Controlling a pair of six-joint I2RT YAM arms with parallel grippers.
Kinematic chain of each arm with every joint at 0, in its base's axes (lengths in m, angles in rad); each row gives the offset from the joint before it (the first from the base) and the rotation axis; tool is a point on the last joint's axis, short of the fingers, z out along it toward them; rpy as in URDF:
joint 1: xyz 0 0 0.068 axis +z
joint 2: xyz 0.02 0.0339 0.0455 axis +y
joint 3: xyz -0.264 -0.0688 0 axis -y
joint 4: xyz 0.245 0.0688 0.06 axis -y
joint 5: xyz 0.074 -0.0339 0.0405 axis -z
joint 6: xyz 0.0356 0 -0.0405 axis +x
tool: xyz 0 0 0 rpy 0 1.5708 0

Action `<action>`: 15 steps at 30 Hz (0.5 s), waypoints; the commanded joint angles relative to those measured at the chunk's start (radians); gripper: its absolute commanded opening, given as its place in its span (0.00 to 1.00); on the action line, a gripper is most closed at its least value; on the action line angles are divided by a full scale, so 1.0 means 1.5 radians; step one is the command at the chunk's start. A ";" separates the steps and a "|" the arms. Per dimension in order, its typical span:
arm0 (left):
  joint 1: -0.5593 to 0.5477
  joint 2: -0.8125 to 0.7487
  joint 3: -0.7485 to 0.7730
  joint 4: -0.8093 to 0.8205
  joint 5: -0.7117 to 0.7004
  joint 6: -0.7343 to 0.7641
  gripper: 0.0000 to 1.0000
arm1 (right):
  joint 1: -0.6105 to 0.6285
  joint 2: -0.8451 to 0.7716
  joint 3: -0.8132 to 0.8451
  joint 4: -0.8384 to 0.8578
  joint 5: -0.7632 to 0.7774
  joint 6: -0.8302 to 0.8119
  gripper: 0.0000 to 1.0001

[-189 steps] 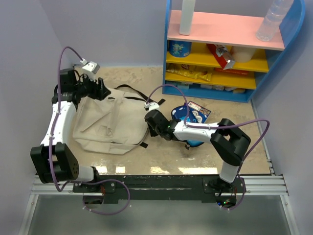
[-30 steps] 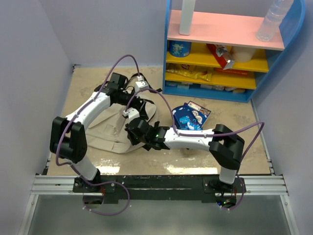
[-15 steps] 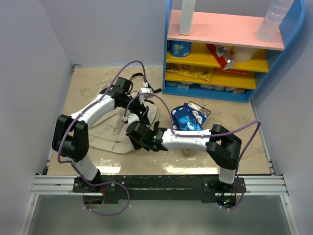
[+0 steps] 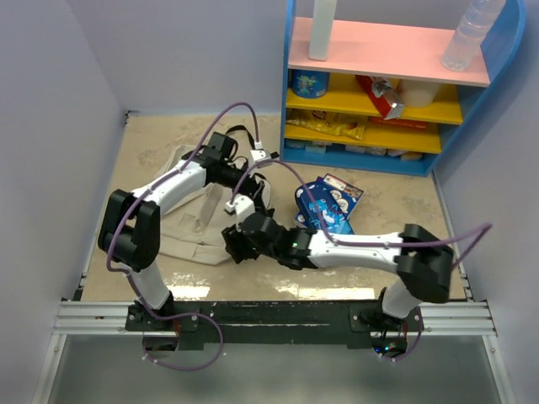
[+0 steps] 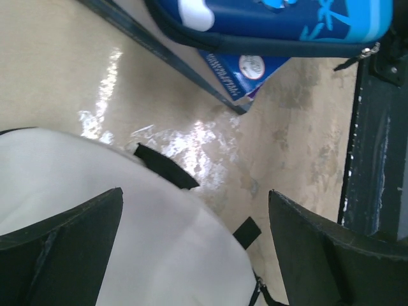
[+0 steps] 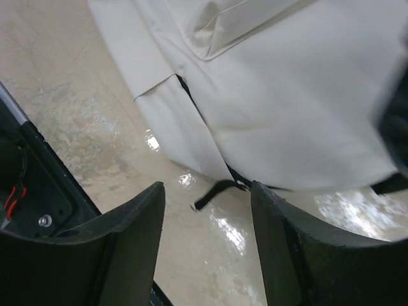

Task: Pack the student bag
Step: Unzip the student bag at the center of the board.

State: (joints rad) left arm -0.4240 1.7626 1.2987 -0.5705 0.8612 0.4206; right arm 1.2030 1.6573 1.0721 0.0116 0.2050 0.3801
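Far left on the sandy tabletop [image 4: 147, 151] lies the student bag [image 4: 184, 229], cream canvas slumped flat, its black straps [image 4: 240, 135] trailing off the far end towards the back wall. The left arm arches right over it, and the left gripper [image 4: 255, 194] hangs above the bag's right-hand edge. From the left wrist, that gripper [image 5: 196, 197] has its fingers [image 5: 70, 223] spread as wide as they go. Nothing is between them: just pale bag fabric [image 5: 159, 248] underneath, with a short black strap tab [image 5: 167, 171] poking out onto the glossy table.

Next along, lower and nearer the front rail [image 4: 278, 311], comes the right gripper [image 4: 236, 246], sitting at the bag's near right corner. In the right wrist view, this gripper [image 6: 207, 188] is parted partway and empty-handed. The bare table shows through the gap, a black strap end [image 6: 213, 194] lies just beyond the fingertips, and the bag [image 6: 287, 95] fills the upper half of the view. Neither finger touches the canvas, as far as the view shows.

Moving right, a blue pouch [image 4: 318, 206] with white print rests on the table just beside the right forearm, partly over a printed packet [image 4: 344, 190]. The left wrist catches that pouch [image 5: 268, 25] too, with the packet [image 5: 239, 70] tucked beneath.

Far right at the back stands a blue-framed shelf unit [image 4: 290, 84] with pink and yellow boards, snacks on the yellow one and a clear bottle [image 4: 470, 34] on top.
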 commanded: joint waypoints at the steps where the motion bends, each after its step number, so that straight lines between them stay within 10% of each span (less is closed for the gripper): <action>1: -0.004 -0.045 -0.014 0.054 -0.025 -0.037 1.00 | -0.007 -0.160 -0.094 0.080 0.052 0.018 0.59; 15: -0.149 -0.118 -0.180 0.241 -0.489 -0.067 1.00 | -0.007 -0.539 -0.291 0.053 0.209 0.097 0.58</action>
State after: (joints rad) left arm -0.6147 1.5940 1.0527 -0.3115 0.3683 0.3317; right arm 1.1927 0.9218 0.6498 0.1196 0.4168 0.4843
